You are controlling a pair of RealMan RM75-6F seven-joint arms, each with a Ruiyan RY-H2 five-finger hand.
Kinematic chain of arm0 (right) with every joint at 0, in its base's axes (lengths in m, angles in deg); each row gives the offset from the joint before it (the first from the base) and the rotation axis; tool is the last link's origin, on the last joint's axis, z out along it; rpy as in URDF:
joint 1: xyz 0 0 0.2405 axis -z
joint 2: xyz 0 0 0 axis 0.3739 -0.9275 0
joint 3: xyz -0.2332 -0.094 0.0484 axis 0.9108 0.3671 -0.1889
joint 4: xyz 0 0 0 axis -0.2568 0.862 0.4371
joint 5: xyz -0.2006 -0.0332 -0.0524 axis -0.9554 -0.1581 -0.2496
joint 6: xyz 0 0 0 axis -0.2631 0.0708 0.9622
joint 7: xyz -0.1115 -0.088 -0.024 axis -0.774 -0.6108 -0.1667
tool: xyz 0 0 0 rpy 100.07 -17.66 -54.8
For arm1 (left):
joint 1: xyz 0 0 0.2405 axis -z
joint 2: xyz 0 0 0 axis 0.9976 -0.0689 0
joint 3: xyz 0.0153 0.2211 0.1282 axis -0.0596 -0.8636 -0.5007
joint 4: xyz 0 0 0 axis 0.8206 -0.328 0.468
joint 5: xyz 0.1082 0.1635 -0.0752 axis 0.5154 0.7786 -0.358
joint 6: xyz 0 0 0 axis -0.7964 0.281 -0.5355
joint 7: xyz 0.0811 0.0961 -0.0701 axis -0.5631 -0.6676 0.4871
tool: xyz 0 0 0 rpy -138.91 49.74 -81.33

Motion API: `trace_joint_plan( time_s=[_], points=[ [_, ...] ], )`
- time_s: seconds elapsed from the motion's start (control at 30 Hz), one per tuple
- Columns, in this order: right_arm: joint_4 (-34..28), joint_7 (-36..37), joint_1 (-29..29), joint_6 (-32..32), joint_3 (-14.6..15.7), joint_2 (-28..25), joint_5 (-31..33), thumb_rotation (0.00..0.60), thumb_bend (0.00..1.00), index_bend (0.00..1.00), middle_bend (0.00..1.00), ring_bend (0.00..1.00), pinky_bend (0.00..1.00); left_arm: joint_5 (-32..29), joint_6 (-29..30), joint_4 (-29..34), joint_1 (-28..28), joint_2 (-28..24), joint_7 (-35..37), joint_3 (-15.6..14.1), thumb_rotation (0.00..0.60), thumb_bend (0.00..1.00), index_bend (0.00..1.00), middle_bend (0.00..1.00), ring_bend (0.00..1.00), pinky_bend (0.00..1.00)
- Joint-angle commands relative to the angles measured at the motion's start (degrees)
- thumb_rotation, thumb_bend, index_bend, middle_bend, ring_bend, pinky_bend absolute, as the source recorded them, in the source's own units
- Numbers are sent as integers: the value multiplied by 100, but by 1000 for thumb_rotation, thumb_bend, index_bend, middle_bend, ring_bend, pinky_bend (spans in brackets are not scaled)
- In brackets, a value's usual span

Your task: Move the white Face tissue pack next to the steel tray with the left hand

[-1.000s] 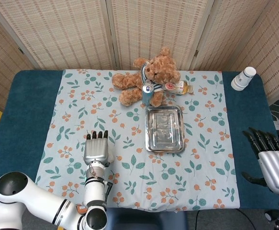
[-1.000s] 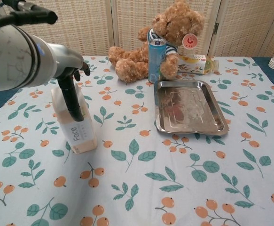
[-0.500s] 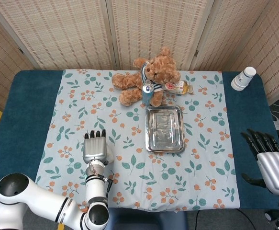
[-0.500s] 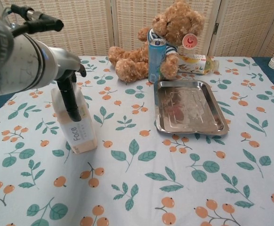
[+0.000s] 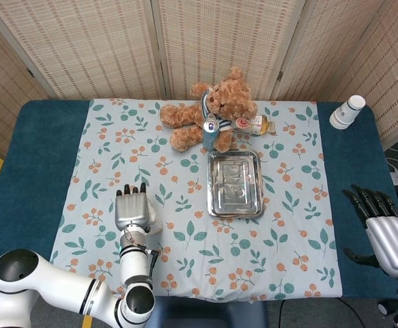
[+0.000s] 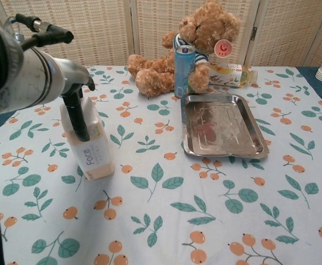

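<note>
Head view: left hand (image 5: 132,209) sliding slightly to the left, fingers extended beside the white Face tissue pack (image 5: 151,220), only a sliver showing beside the palm. Well left of the steel tray (image 5: 235,183), so the move barely under way. Right hand (image 5: 390,236) idle at the far right, fingers spread, empty.

Chest view: dark fingers (image 6: 75,113) lower on the pack's side than a second ago; real grip or mere contact, cannot tell. Pack on the floral cloth (image 6: 166,221), unmoved, standing upright, "Face" side toward camera.
</note>
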Motion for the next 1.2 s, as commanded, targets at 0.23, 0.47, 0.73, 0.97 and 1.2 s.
trace_joint_plan(
  time_s=[0.23,0.47,0.73,0.97,1.2],
  points=[
    [2,45,-16,-58,9,-74,0,600,119,34,0,0,0,154,0,34,-26,19,-111,-119,600,202,196,345,184,200],
    [19,119,-24,-37,-16,-66,29,600,120,46,0,0,0,339,-3,38,-40,29,-126,-222,600,253,323,468,284,243],
    [37,142,-29,-43,-19,-55,29,600,119,41,0,0,0,769,-110,160,-152,-13,125,-234,600,280,378,516,323,264],
    [52,64,-59,-92,-22,2,87,600,120,40,0,0,0,2054,-679,520,-644,-181,1543,-302,600,280,388,532,332,303],
    [53,-38,-96,-113,-43,61,210,600,120,41,0,0,0,3543,-1636,388,-1531,-346,3644,-838,600,270,387,543,339,331]
  ],
)
